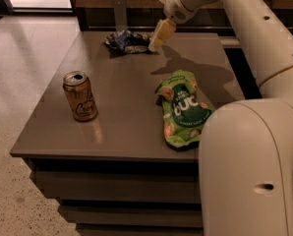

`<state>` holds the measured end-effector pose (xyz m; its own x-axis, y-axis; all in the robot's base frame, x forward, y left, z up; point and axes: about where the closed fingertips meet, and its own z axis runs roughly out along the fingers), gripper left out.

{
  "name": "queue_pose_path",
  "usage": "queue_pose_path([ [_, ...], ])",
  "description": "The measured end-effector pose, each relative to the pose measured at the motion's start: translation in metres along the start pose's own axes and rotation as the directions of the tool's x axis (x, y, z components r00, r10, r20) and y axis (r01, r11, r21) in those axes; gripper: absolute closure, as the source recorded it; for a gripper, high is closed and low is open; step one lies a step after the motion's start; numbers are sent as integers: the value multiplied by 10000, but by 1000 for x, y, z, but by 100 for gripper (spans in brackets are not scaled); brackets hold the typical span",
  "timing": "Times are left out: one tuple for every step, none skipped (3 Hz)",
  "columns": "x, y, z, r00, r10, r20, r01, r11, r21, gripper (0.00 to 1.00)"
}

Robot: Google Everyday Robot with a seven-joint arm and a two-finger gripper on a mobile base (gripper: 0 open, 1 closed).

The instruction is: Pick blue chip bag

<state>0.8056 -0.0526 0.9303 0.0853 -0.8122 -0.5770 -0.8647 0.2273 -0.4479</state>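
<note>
The blue chip bag (127,42) is a small crumpled dark blue foil bag with silvery patches. It lies at the far edge of the grey table (117,97). My gripper (158,38) hangs from the white arm reaching in from the right, just right of the bag and slightly above the table top. It holds nothing that I can see.
A large bright green snack bag (183,108) lies at the table's right side, close to my arm's near segment (249,166). A brown soda can (80,96) stands upright at the left front. A wall and a metal post (119,11) stand behind the table.
</note>
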Motion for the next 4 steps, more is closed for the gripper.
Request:
queue_pose_path([
  [-2,-1,2,10000,-14,30,14,10000,2,0],
  [-2,-4,13,9998,44,185,-46,9999,146,0],
  [-2,-11,31,9991,121,397,-145,9981,598,0],
  [-2,-15,50,9978,184,635,-249,9943,1035,0],
])
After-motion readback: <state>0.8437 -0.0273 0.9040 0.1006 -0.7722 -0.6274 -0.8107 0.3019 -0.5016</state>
